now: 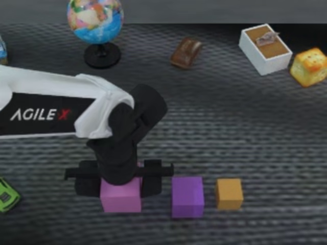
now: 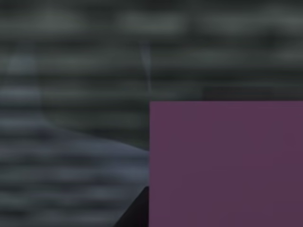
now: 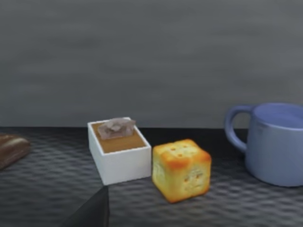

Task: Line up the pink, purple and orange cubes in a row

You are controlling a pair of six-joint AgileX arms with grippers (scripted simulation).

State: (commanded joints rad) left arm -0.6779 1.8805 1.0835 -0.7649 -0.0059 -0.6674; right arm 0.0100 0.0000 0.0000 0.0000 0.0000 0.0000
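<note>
The AgileX left gripper [image 1: 121, 178] stood over the pink cube [image 1: 121, 196], fingers straddling it, grip uncertain, beside the purple cube [image 1: 187, 196] and orange cube [image 1: 229, 193]; releasing and lifting clear seemingly remained.

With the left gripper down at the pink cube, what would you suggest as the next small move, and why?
Probably open the fingers and lift the left gripper straight up. The pink cube already sits on the table in one row with the purple cube and orange cube, with small gaps between them, so the line looks done. Whether the fingers grip it is unclear. The right arm is out of the top view.
</note>
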